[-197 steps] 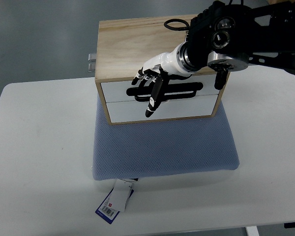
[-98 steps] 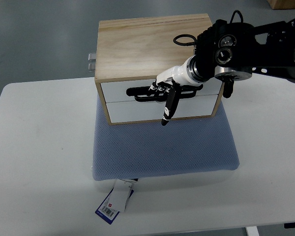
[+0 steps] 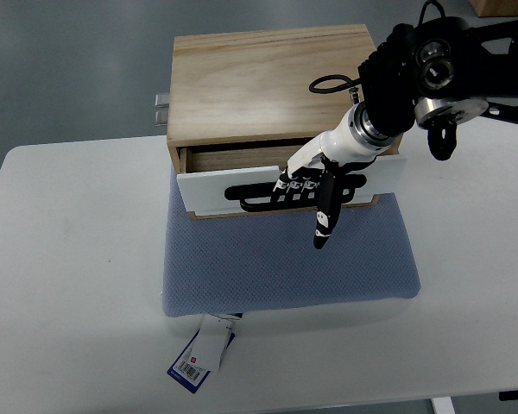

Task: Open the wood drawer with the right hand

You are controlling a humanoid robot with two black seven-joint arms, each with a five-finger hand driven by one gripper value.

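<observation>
right hand (image 3: 309, 185) hooked around black handle (image 3: 268, 197) of partly open drawer (image 3: 211, 184), tag (image 3: 200, 354) print unreadable

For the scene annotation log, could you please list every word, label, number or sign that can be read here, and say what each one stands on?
No text can be read in this top view.
The tag at the near edge of the blue cushion: white with a red mark and a blue border, print too small and blurred to read.
The wooden drawer box, its white drawer front, the right hand and the table: no lettering visible.
</observation>
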